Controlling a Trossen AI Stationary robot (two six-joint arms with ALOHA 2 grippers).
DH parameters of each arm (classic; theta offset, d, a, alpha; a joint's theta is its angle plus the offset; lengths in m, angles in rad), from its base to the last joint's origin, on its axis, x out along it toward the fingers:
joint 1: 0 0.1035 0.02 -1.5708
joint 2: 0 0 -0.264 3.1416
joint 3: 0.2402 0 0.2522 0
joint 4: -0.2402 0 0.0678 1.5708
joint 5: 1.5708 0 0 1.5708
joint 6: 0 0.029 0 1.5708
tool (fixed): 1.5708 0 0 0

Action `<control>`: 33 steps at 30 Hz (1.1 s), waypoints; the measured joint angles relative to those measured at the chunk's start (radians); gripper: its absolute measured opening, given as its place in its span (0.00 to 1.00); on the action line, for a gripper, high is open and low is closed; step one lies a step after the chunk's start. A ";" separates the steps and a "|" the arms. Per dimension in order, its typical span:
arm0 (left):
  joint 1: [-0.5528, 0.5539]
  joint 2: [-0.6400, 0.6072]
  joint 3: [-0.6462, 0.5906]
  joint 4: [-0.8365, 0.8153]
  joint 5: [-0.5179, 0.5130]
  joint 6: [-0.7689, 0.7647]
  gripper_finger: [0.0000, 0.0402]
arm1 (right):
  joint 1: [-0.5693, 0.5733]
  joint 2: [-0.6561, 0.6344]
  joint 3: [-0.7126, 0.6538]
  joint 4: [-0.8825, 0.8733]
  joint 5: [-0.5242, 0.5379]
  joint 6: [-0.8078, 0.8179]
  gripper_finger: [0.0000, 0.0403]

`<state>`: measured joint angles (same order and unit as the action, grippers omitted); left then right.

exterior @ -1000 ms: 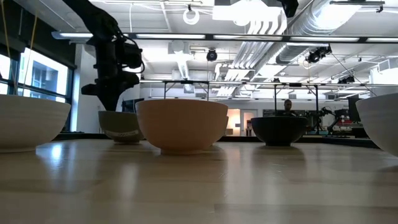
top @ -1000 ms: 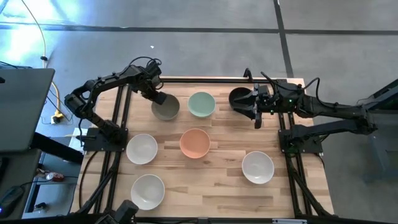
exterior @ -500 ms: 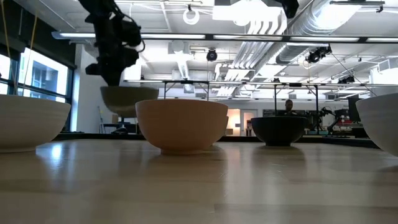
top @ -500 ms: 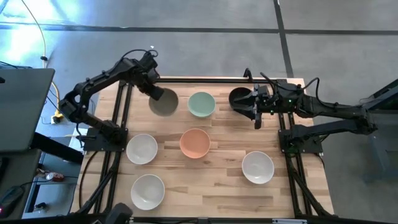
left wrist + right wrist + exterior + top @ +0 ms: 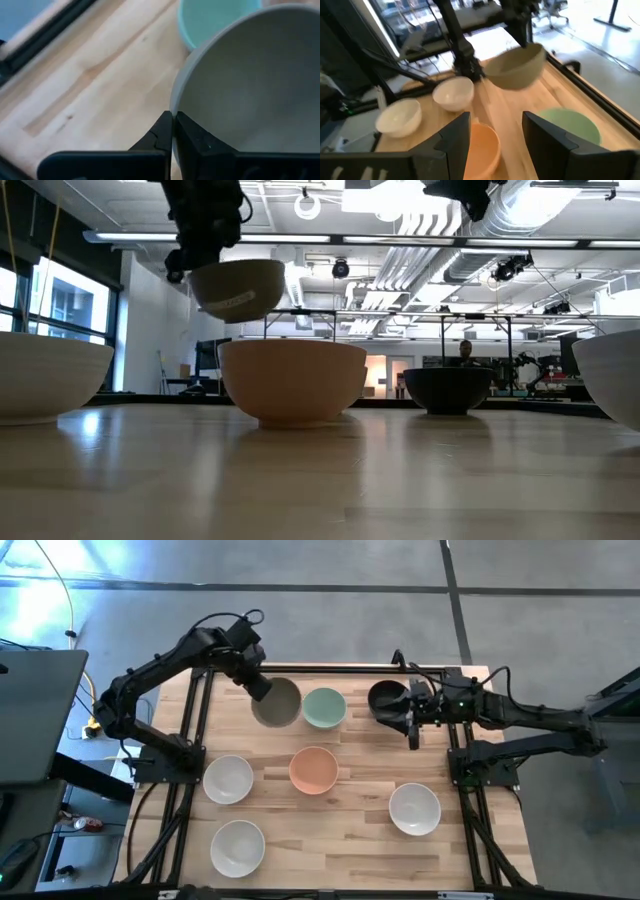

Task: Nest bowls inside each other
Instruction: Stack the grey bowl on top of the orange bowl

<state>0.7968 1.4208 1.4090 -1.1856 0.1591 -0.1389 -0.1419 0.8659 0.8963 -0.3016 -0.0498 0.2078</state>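
grey-taupe bowl: plain, matte | mint bowl: pale green, plain | peach-orange bowl: plain | black bowl: solid black | three white bowls: plain white | table: light wood, striped plank grain, black frame | arms: dark
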 joint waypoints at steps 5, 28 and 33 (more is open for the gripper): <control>-0.085 0.000 0.000 0.000 0.013 -0.048 0.00 | -0.002 -0.034 0.000 -0.100 0.071 -0.004 0.43; -0.417 0.109 0.001 0.141 -0.017 -0.275 0.00 | -0.002 -0.200 0.000 -0.277 0.260 0.001 0.43; -0.456 0.164 0.002 0.146 -0.017 -0.316 0.00 | -0.002 -0.199 0.000 -0.301 0.260 0.022 0.43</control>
<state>0.3410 1.5848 1.4110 -1.0393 0.1425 -0.4547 -0.1436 0.6669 0.8963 -0.6028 0.2104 0.2299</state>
